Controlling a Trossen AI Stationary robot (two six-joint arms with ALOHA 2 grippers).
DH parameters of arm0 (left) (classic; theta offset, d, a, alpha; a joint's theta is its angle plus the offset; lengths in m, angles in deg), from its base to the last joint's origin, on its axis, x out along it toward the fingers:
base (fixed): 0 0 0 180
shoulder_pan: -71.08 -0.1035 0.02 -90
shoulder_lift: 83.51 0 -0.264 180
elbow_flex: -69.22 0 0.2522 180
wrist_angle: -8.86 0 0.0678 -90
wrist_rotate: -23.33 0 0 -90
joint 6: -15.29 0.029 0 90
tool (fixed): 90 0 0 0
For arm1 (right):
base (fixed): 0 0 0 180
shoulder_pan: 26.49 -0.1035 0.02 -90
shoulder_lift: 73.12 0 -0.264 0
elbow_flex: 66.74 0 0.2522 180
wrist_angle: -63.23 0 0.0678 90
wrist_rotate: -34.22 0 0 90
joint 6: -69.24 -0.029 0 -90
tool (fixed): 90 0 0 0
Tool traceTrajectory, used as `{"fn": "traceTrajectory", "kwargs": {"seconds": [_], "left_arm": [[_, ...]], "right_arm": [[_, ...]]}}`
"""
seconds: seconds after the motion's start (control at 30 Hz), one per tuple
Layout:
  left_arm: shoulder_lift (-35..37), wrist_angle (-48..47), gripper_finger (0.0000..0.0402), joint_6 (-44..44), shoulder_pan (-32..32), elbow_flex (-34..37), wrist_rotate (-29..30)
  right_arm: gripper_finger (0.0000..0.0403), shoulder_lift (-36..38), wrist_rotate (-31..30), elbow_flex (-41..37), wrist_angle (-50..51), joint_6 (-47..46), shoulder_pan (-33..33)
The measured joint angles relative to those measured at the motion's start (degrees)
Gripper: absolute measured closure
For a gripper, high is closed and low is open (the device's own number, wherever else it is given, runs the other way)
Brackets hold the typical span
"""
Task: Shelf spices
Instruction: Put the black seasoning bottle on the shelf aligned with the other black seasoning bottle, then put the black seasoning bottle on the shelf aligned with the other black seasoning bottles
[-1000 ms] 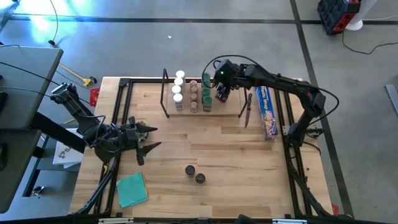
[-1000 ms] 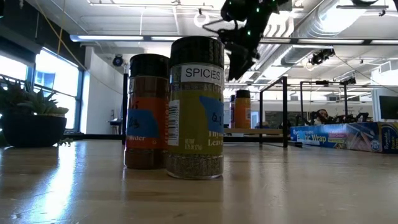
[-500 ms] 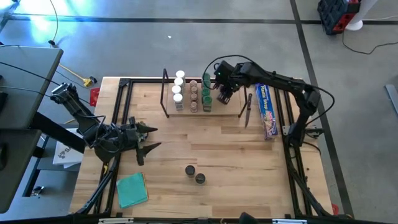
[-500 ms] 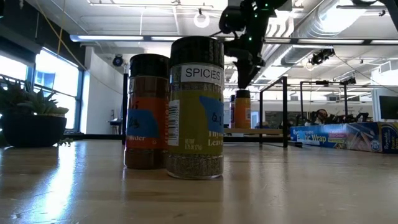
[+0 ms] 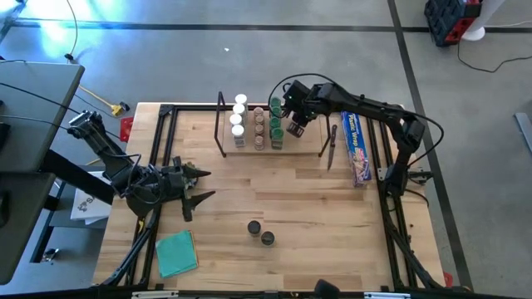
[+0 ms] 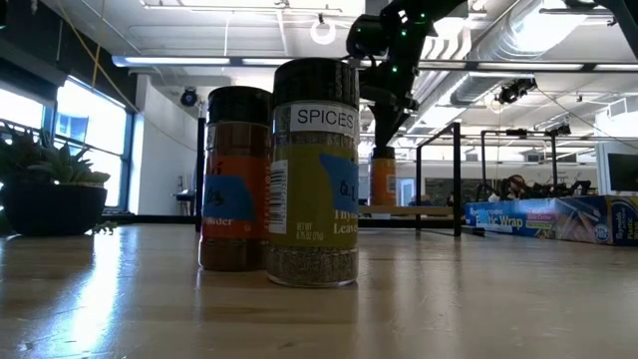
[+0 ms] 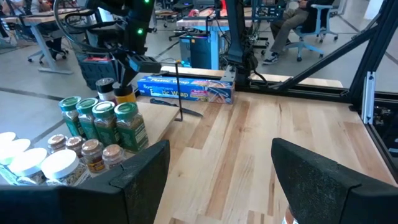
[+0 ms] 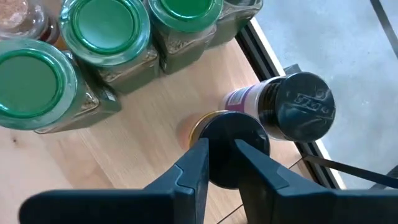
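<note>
A workshop room with ceiling lights and desks lies beyond a light-wood bench (image 5: 283, 199) in a black frame. On its far side stands the shelf (image 5: 312, 143), carrying rows of white-, brown- and green-lidded spices (image 5: 258, 124). A blue wrap box (image 5: 357, 148) lies to its right; a teal cloth (image 5: 176, 252) lies near left. The right gripper (image 8: 222, 158) hangs over the shelf, its fingers narrowed around the lid of a black-lidded jar (image 8: 231, 149) standing beside another black-lidded one; it seems to be setting it down. Next, likely let go and fetch the two jars (image 5: 260, 232) waiting near centre. The left gripper (image 7: 214, 168) rests wide open at left.
</note>
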Motion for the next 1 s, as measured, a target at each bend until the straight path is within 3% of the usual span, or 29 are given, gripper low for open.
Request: {"fn": "traceTrajectory", "kwargs": {"seconds": [0.17, 0.33, 0.5, 0.6, 0.73, 0.83, 1.0], "left_arm": [[0.0, 0.0, 0.0124, 0.0, 0.0, 0.0, 0.0], [0.0, 0.0, 0.0124, -0.1, 0.0, 0.0, 0.0], [0.0, 0.0, 0.0124, -0.9, 0.0, 0.0, 0.0], [0.0, 0.0, 0.0124, -1.1, 0.1, 0.0, -0.6], [0.0, 0.0, 0.0124, -1.6, 0.1, 0.0, -1.2], [0.0, 0.0, 0.0124, -1.6, 0.1, 0.0, -1.2], [0.0, 0.1, 0.0124, -1.6, 0.1, 0.0, -0.5]], "right_arm": [[0.0332, 2.0, -0.1, -0.3, 0.6, 1.5, -0.9], [0.0332, 7.8, -5.5, -0.2, 0.1, -0.2, -6.0], [0.0332, 11.3, -15.8, -0.3, -2.9, -1.1, -20.2], [0.0332, 11.3, -15.6, -0.3, -6.0, -1.1, -30.0], [0.0332, 10.8, -6.6, -6.1, -19.7, -0.2, -41.1], [0.0332, 10.6, -0.9, -14.0, -35.9, 0.0, -47.1], [0.033, 8.5, -2.3, -24.9, -64.9, 0.1, -50.8]]}}
